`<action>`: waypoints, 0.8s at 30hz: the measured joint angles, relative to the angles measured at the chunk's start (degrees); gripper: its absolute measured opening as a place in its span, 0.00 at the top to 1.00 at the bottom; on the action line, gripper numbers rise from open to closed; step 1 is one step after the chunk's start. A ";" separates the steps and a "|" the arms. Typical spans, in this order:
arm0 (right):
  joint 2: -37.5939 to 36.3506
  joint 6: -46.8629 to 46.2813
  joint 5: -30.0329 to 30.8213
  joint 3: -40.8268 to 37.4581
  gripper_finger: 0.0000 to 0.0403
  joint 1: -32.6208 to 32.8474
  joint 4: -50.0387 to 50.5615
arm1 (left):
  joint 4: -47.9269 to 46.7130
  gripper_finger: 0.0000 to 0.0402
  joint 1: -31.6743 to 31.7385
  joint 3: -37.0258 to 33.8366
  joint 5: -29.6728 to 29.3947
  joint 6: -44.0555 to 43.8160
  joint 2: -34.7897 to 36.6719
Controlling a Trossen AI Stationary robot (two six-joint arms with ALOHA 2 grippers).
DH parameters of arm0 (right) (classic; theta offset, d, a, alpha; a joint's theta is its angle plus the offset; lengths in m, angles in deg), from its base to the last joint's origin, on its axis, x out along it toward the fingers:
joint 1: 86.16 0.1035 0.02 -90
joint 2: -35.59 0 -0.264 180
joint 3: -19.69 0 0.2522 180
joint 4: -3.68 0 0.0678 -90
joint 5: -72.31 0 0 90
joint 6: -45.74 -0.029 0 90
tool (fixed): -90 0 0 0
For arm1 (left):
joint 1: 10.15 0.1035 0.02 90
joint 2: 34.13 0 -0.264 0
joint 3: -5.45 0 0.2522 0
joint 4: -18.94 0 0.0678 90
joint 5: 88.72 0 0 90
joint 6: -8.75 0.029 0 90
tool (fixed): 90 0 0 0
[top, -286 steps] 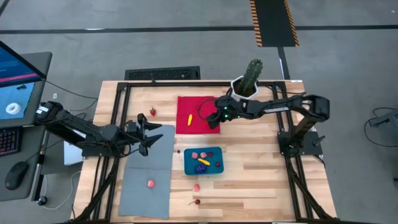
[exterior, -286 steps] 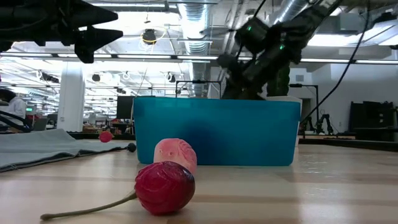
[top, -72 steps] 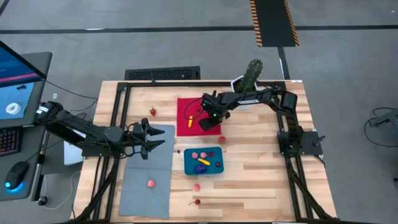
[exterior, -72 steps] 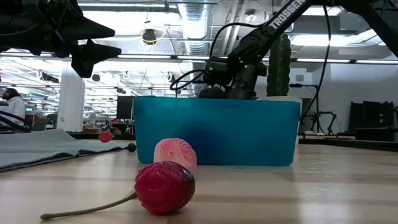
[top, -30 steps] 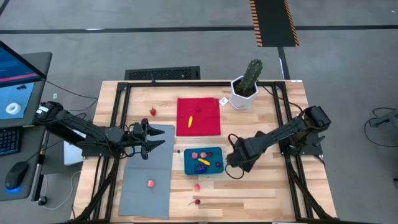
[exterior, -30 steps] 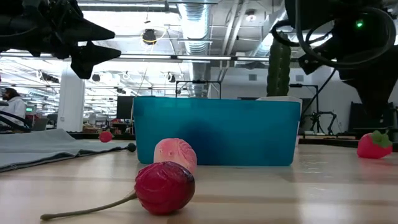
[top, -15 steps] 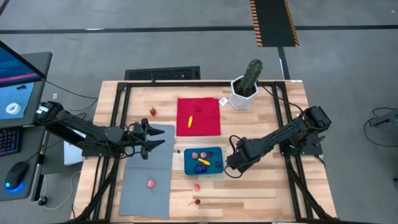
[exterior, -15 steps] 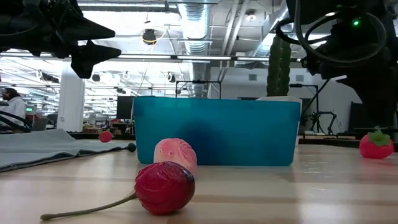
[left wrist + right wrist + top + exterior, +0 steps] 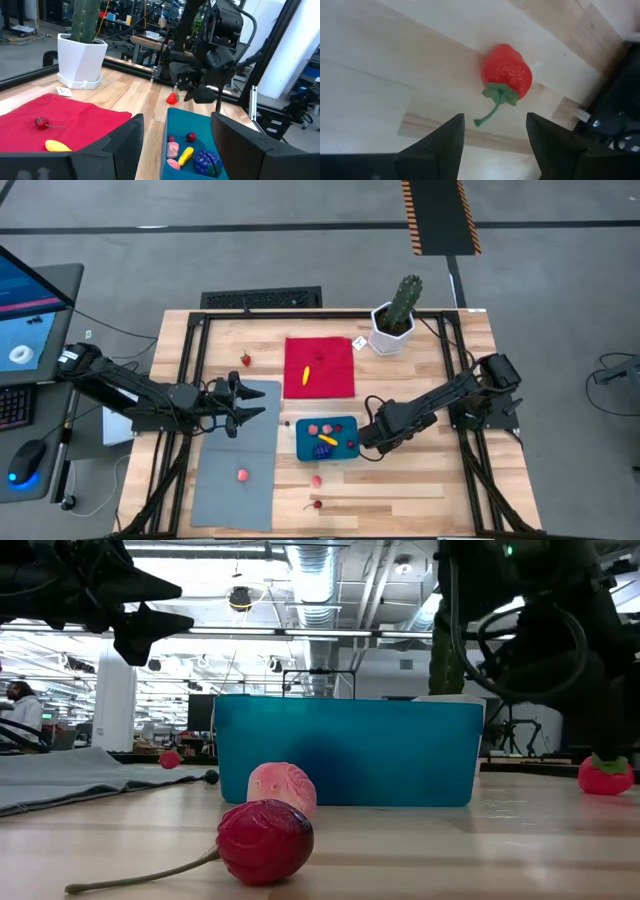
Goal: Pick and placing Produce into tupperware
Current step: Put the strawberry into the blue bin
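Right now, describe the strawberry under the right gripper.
The strawberry is a small glossy red toy, plastic-looking, with dimpled skin, a green leafy cap and a thin curved green stem. It lies on its side on the bare wooden table, just beside the teal tupperware. The open right gripper hovers over it without touching.

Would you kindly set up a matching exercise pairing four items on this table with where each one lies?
Items:
1. yellow banana piece
2. pink piece
3. blue-purple cluster
4. strawberry under the right claw

Places:
A. grey mat
B. bare wood
C. red cloth
D. teal tupperware

Pairs: 1-C, 2-A, 3-D, 4-B
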 joint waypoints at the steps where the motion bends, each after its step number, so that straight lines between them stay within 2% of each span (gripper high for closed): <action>1: 0.45 0.03 -0.45 0.00 0.42 -0.02 0.30 | 0.02 0.45 0.00 0.00 0.00 0.00 0.02; 6: 1.00 0.16 -0.55 0.00 0.53 0.50 1.45 | -0.29 0.45 0.00 0.00 -0.02 0.00 0.02; 15: 0.91 1.73 1.81 0.00 0.95 0.42 -0.72 | -0.39 0.45 0.00 0.00 -0.02 -0.61 0.02; 17: 0.89 2.42 1.89 0.00 0.97 0.42 -1.04 | -0.42 0.45 -0.01 0.00 -0.02 -0.60 0.01; 21: 0.89 3.04 2.74 0.00 0.93 0.42 -0.81 | -0.42 0.45 0.00 0.00 -0.05 -0.59 0.02; 24: 0.87 4.85 2.76 0.00 0.95 0.47 -0.81 | -0.44 0.45 0.00 0.00 -0.05 -0.57 0.02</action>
